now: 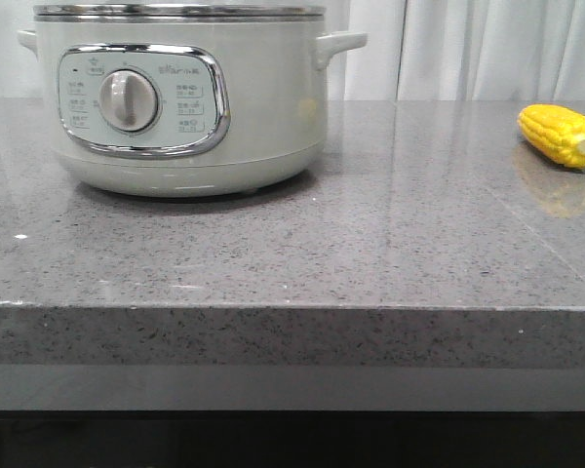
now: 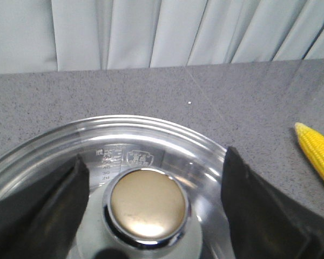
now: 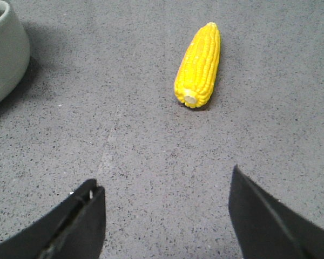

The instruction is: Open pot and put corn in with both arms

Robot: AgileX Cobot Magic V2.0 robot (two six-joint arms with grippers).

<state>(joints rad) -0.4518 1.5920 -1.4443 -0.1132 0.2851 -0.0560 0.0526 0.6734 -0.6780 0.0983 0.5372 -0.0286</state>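
Note:
The pale grey-green pot point(image 1: 253, 107) stands at the back left of the counter, its dial facing front and its glass lid point(image 2: 167, 137) on. My left gripper point(image 2: 154, 175) is open above the lid, one finger on each side of the gold lid knob point(image 2: 147, 204), not touching it. The yellow corn point(image 1: 560, 135) lies on the counter at the far right, stub end toward the front. It also shows in the left wrist view point(image 2: 318, 154). My right gripper point(image 3: 164, 202) is open and empty over bare counter, with the corn point(image 3: 198, 65) ahead of it. Neither gripper shows in the front view.
The grey speckled counter point(image 1: 370, 244) has its front edge close to the camera. White curtains point(image 1: 468, 49) hang behind it. The pot's side point(image 3: 2, 51) shows at the edge of the right wrist view.

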